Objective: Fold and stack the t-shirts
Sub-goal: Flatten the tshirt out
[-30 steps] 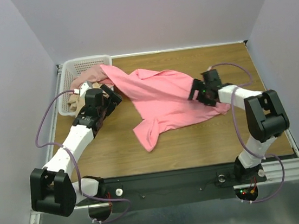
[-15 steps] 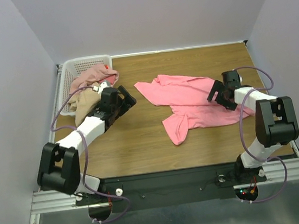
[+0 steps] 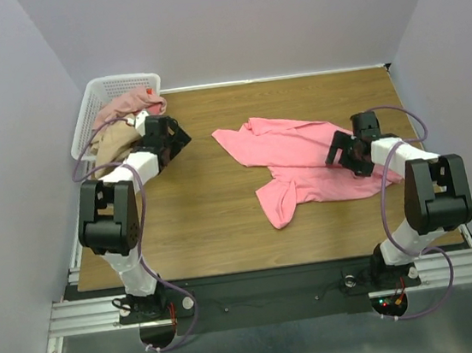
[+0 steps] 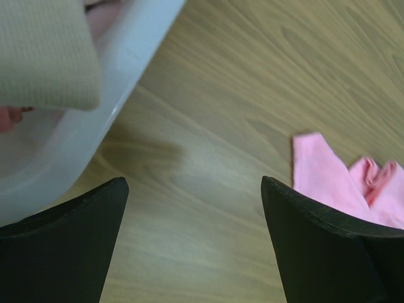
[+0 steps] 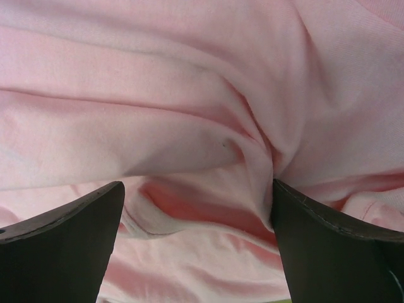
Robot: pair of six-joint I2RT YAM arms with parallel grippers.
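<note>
A bright salmon-pink t-shirt [image 3: 299,162] lies crumpled on the wooden table, right of centre. My right gripper [image 3: 337,150] is open just above its right part; in the right wrist view [image 5: 197,186] pink folds [image 5: 189,95] fill the frame between the jaws, which hold nothing. My left gripper [image 3: 176,139] is open and empty over bare wood beside the basket [image 3: 121,83]. In the left wrist view [image 4: 192,183] a corner of the pink shirt [image 4: 328,183] shows at the right. A dusty pink shirt [image 3: 128,105] and a tan shirt [image 3: 110,150] lie in the basket.
The white lattice basket sits tilted at the table's far left corner; its wall [image 4: 95,126] and the tan shirt [image 4: 44,57] show in the left wrist view. Grey walls enclose the table on three sides.
The pink shirt was pulled right, out of the basket, and the left gripper let it go. The left arm then swung back left and the basket shifted farther left and tilted.
</note>
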